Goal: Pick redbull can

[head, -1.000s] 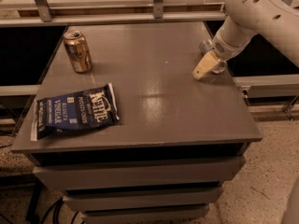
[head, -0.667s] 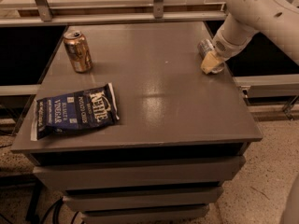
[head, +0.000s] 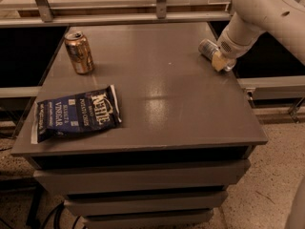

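Note:
The redbull can (head: pixel 208 47), slim and silver-grey, lies on its side near the right edge of the grey table (head: pixel 157 94), with its shiny round end facing right, toward the front. My gripper (head: pixel 219 61) is low over the table at the can's right end, touching or covering that end. The white arm (head: pixel 259 13) reaches in from the upper right and hides part of the can.
A wider copper-gold can (head: pixel 79 52) stands upright at the back left. A blue Kettle chips bag (head: pixel 76 114) lies flat at the front left. A metal rail (head: pixel 119 18) runs along the table's far edge. The right edge is close beside the gripper.
My gripper has moved a little back and to the right, closing in on the lying can. The can has turned a little; the copper-gold can and the chips bag have not moved.

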Controlling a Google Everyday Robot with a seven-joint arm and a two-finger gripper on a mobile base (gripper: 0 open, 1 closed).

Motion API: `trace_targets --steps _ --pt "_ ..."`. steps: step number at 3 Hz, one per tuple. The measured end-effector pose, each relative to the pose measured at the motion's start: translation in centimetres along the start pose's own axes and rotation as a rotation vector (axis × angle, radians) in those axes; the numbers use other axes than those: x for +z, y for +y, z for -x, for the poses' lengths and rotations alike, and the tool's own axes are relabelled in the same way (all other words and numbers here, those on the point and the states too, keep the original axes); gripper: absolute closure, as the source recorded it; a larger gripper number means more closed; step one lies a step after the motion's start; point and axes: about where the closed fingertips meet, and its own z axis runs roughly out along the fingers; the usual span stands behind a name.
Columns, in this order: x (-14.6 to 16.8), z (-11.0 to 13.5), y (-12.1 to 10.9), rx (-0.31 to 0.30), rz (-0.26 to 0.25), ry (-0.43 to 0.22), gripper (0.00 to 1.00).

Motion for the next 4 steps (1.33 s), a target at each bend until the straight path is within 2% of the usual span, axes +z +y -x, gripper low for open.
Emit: trace_targets --steps 2,4 --pt "-1.9 0.6 -1.1 -0.017 0.012 -0.062 1.00" --pt "-4.9 1.4 -3.4 -0.024 -0.019 -0.119 1.00"
